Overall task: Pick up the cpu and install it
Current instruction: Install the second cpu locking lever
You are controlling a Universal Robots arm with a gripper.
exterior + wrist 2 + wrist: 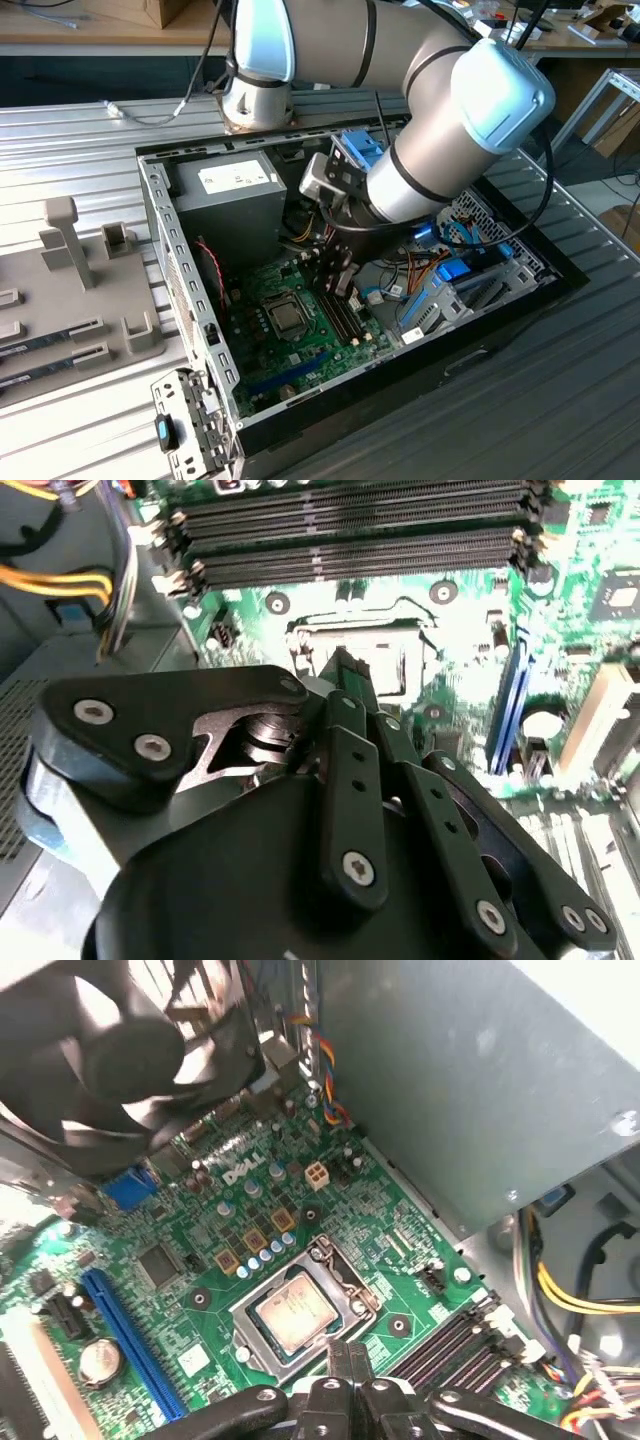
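One cpu (293, 1317) sits in one socket frame (345, 1278) on one green motherboard (300, 345), inside one open computer case (185, 270) — with one grey power supply (225, 195) in its corner. Four long black memory slots (350, 535) run side by side, and one black fan (120, 1055) hangs over the board's edge. One gripper (345, 675) shows, and one blue expansion slot (130, 1335) — plus one round coin battery (100, 1360) beside it.

Silvery cpu (291, 1315), green motherboard (215, 1235)
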